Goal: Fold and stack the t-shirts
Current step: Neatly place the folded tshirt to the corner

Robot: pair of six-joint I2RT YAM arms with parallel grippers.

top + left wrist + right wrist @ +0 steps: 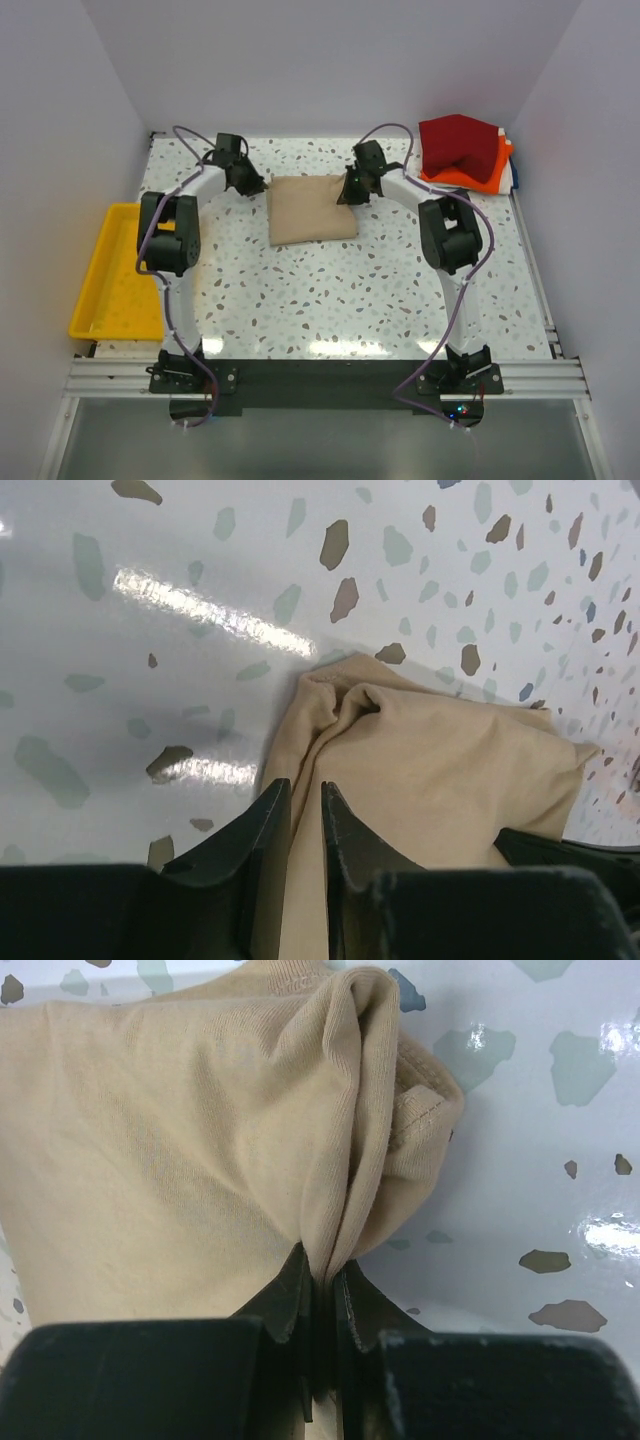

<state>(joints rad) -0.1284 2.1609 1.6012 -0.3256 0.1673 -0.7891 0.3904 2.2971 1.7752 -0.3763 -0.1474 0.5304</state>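
On the speckled worktop, a yellow tray sits off the edge, well to the left of the left gripper. The folded tan t-shirt lies flat between the two grippers, its far corners at their fingertips. Beyond and to the right of the right gripper, a dark red t-shirt lies heaped on a bright orange t-shirt (only its edges show). The right gripper's jaws are clamped tight on a bunched fold at the tan shirt's corner. The left gripper's jaws stand slightly apart with tan cloth filling the gap; whether they pinch it cannot be told
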